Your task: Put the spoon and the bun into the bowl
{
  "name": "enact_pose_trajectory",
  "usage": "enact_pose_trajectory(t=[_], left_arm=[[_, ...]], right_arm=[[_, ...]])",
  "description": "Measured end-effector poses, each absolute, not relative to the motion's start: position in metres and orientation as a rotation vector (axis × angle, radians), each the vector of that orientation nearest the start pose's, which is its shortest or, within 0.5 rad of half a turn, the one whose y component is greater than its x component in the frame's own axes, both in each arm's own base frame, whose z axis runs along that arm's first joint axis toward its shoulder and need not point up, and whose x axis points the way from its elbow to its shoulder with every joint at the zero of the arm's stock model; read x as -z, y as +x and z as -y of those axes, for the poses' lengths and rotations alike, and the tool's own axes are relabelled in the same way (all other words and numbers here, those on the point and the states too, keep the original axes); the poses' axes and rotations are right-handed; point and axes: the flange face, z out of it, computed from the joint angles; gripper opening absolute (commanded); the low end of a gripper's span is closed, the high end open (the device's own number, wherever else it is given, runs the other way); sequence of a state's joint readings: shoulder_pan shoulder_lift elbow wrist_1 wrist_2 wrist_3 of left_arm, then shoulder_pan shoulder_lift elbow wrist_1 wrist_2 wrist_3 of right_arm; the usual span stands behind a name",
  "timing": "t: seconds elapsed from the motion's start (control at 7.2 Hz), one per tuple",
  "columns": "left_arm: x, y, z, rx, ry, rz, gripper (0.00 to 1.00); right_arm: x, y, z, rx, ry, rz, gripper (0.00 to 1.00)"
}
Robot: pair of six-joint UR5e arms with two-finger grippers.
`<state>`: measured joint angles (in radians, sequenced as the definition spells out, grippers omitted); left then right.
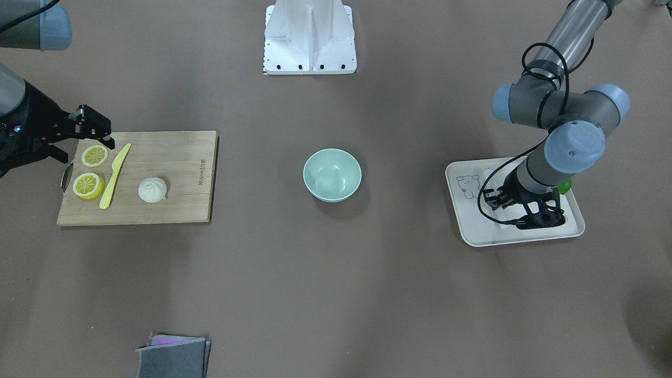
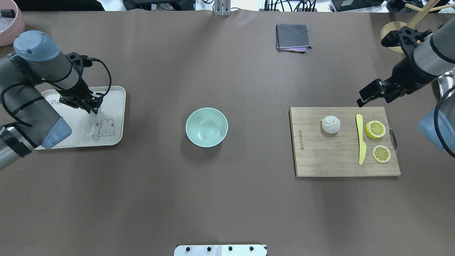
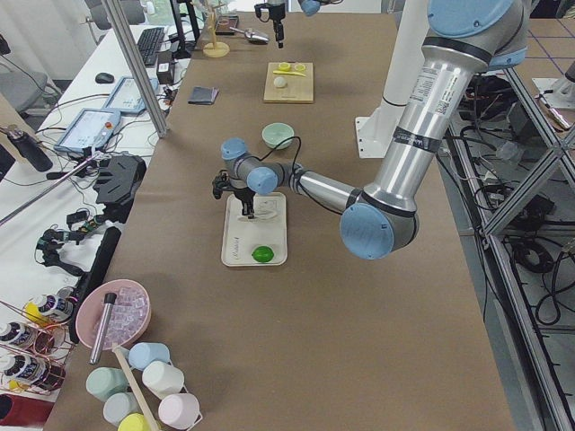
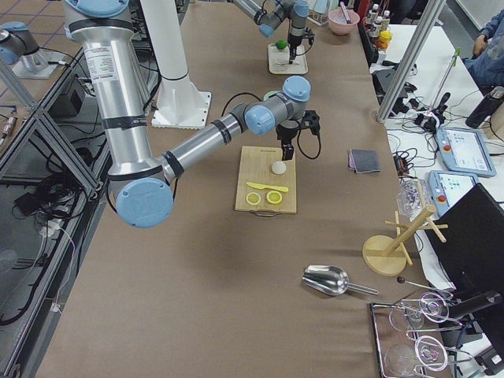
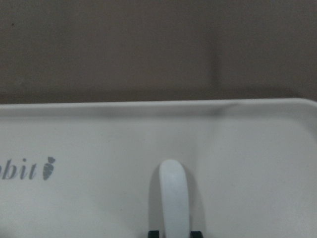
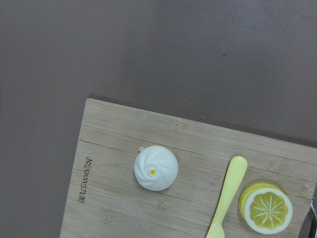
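Observation:
The white spoon (image 2: pixel 90 127) lies on the beige tray (image 2: pixel 114 137) at the table's left side. My left gripper (image 2: pixel 93 106) is down on it; in the left wrist view its dark fingertips (image 5: pixel 154 233) are closing on both sides of the spoon's handle (image 5: pixel 173 198). The white pleated bun (image 2: pixel 330 124) sits on the bamboo cutting board (image 2: pixel 330 163), and also shows in the right wrist view (image 6: pixel 156 168). My right gripper (image 2: pixel 375 99) is open and empty, above the board's far right edge. The mint-green bowl (image 2: pixel 206 127) stands empty at the centre.
A yellow knife (image 2: pixel 360 138) and two lemon slices (image 2: pixel 375 129) lie on the board right of the bun. A green lime (image 1: pixel 565 185) sits on the tray behind the left arm. A folded grey cloth (image 2: pixel 292 37) lies at the far side.

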<state>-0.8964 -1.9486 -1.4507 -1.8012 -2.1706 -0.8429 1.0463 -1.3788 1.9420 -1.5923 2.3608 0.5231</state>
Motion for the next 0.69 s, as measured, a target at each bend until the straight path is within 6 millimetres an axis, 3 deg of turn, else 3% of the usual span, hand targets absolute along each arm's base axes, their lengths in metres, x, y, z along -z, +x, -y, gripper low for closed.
enact_pose_trajectory(t=[0.14, 0.28, 0.56, 0.69], left_arm=[[-0.469, 0.356, 0.567, 0.007, -0.056, -0.773, 0.0], [-0.44, 0.359, 0.571, 0.004, -0.052, -0.81, 0.0], [-0.352, 0.375, 0.581, 0.072, -0.049, -0.899, 0.0], [-0.308, 0.395, 0.579, 0.104, -0.056, -0.941, 0.0]], right_arm=[[-0.379, -0.214, 0.494, 0.216, 0.059, 0.923, 0.98], [-0.378, -0.217, 0.495, 0.214, 0.06, 0.919, 0.98], [-0.365, -0.238, 0.496, 0.182, 0.068, 0.892, 0.98], [-0.364, -0.256, 0.493, 0.177, 0.081, 0.864, 0.98]])
